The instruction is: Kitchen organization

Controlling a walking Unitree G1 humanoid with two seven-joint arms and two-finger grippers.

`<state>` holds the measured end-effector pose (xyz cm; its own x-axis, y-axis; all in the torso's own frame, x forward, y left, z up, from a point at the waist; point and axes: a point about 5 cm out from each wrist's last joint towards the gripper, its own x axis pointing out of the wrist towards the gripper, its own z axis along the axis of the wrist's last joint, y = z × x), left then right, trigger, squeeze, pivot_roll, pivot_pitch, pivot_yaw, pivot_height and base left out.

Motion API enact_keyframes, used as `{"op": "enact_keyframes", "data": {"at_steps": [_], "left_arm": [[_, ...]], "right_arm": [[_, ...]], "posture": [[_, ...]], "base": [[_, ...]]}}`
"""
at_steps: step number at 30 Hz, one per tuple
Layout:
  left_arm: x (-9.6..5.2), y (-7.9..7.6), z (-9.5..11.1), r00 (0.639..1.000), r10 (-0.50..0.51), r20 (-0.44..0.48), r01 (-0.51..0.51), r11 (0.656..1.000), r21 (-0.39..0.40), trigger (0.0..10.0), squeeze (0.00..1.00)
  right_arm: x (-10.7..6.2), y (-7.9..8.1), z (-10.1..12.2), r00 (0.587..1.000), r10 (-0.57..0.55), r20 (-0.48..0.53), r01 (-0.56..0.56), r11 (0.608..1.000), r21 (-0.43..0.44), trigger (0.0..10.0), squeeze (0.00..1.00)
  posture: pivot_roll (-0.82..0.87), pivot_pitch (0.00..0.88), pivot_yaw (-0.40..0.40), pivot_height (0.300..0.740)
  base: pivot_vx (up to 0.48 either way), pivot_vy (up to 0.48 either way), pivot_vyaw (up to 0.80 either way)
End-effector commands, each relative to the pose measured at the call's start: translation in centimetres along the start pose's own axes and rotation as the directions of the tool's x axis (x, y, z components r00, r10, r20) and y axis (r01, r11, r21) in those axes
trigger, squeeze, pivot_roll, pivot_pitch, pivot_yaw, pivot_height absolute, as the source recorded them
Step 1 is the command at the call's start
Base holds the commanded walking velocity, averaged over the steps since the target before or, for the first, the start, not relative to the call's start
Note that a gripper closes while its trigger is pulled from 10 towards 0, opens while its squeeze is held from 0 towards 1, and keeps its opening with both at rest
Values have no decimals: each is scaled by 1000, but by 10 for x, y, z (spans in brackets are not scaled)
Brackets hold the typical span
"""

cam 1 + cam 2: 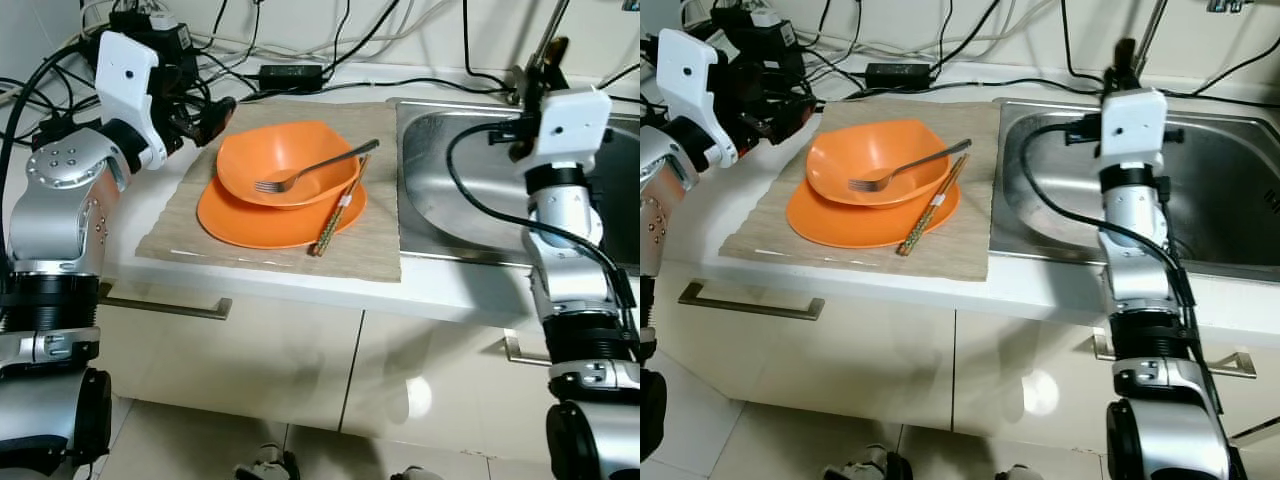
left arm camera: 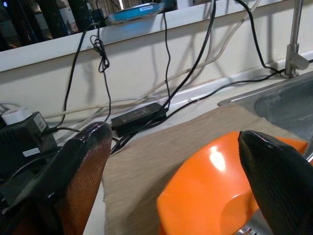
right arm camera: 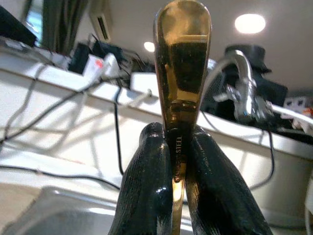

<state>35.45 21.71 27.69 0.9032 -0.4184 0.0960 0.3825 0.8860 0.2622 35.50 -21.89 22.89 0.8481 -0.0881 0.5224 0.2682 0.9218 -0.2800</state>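
An orange bowl (image 1: 280,160) sits on an orange plate (image 1: 250,225) on a beige mat (image 1: 370,250) on the counter. A steel fork (image 1: 310,170) lies in the bowl, and a pair of chopsticks (image 1: 340,215) rests across the plate's right rim. My left gripper (image 1: 215,115) hovers open just beyond the bowl's far left edge; the bowl (image 2: 215,191) shows between its fingers (image 2: 83,171) in the left wrist view. My right gripper (image 3: 177,137) is raised over the sink (image 1: 460,190), shut on the handle of a gold-coloured utensil (image 3: 182,58) that points upward.
Black cables and a power adapter (image 1: 290,73) run along the wall behind the mat. The faucet (image 2: 293,39) stands at the back of the sink. Cabinet doors with a metal handle (image 1: 165,305) lie below the counter's front edge.
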Motion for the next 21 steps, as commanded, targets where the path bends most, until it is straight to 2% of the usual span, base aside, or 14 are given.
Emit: {"op": "enact_keyframes", "data": {"at_steps": [1,4,6,8,12,13,14,15,21], "left_arm": [[-2,3,8,1000,11,17,-11,1000,8,10000,0],[-1,3,10,1000,7,20,-7,1000,10,10000,0],[-1,3,10,1000,7,20,-7,1000,11,10000,0],[-1,3,11,1000,6,21,-7,1000,14,10000,0],[-2,3,12,1000,6,22,-6,1000,15,10000,0],[-2,4,13,1000,6,24,-6,1000,17,10000,0],[-3,4,14,1000,6,25,-6,1000,18,10000,0],[-3,3,15,1000,2,26,-3,1000,18,10000,0],[-3,-1,14,1000,-17,25,17,1000,-2,10000,0]], "right_arm": [[7,-5,6,999,-26,34,26,1000,-10,0,0],[6,-6,-14,997,-56,-53,54,998,-25,0,0],[5,-6,-18,996,-60,-71,59,998,-28,0,0],[0,-6,-33,986,-74,-146,70,997,-32,0,0],[-4,-6,-42,978,-88,-188,81,996,-43,0,0],[-11,-8,-54,962,-109,-252,99,994,-49,0,0],[-13,-9,-58,955,-118,-273,107,993,-52,0,0],[-14,-9,-61,951,-122,-285,111,992,-56,0,1000],[-18,-9,-67,940,-130,-314,118,991,-55,0,1000]], "posture": [[2,0,62,707],[8,0,65,707],[8,0,65,707],[11,0,66,707],[17,0,66,707],[20,0,66,707],[21,0,66,707],[23,0,67,707],[25,0,69,707]], "base": [[0,0,0],[0,0,0],[0,0,0],[0,0,0],[0,0,0],[0,0,0],[0,0,0],[0,0,0],[0,0,0]]}}
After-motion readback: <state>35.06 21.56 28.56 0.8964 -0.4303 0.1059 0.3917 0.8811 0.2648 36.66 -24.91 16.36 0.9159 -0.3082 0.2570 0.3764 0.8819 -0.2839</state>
